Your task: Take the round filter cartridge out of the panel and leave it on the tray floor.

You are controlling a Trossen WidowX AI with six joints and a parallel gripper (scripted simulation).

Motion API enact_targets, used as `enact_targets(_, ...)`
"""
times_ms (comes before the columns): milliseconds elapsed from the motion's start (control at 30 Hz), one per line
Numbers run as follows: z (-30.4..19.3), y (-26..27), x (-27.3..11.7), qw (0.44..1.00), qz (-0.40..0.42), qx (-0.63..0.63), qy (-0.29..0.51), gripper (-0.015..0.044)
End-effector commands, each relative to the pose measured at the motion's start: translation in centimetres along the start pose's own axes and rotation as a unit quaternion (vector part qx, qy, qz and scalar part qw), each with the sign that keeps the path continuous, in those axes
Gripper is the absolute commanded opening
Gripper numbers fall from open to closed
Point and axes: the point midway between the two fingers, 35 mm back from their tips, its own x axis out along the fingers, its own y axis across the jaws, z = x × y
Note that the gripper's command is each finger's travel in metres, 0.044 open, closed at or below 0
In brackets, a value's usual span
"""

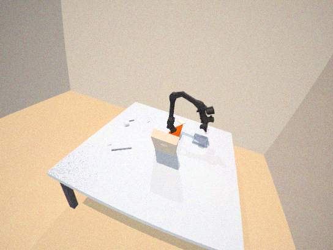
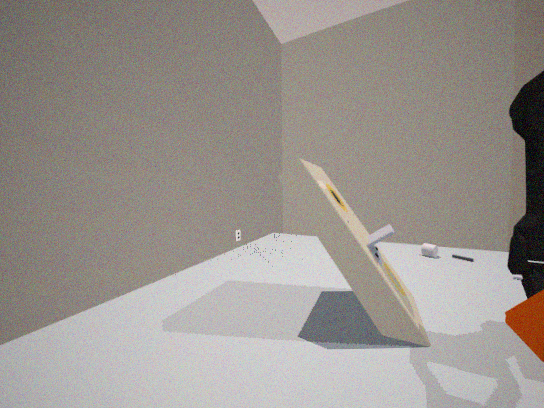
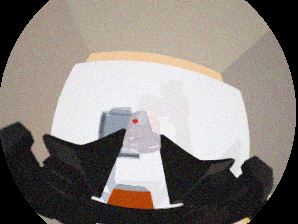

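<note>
- Between the fingertips: the round filter [image 1: 207, 131] [image 3: 142, 132], a pale cylinder with a small red dot. The gripper [image 1: 204, 128] [image 3: 143, 135] has its fingers closed on it, and they stand partway apart because of its width. So it is out of the panel, and the pulling part of the job is done.
- Just beyond the fingertips: the tray [image 1: 200, 146] [image 3: 102, 126]. In the wrist view the filter overlaps one side of it; from above, the tray lies in shadow just below the fingers. I see the filter in the grip, not set down. How much height is left between filter and tray I cannot tell.
- Back from the fingertips, toward the arm's foot: an orange block [image 1: 177, 130] [image 2: 527, 320] [image 3: 131, 198].
- Farther off to the side of the fingers: the slanted panel [image 1: 165, 142] [image 2: 360, 270], a pale lever [image 2: 381, 235] sticking out of its face.
- Farthest from the fingers, past the panel: a white roller [image 1: 127, 124] [image 2: 429, 250] and a long grey bar [image 1: 121, 149], which look unrelated to the job.
- Left to do, as I judge it: centre over the tray, lower the filter to its floor, open the fingers and back away untouched. Letting go near the rim could tip it or let it roll.
</note>
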Motion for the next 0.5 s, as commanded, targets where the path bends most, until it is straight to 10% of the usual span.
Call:
enact_targets(0, -1.2, 1.9, 1.5, 0.999, 0.021, -0.035, 0.004, 0.0)
enact_targets(467, -5.1, 6.5, 5.2, 0.99, 0.073, -0.124, 0.01, 0.0)
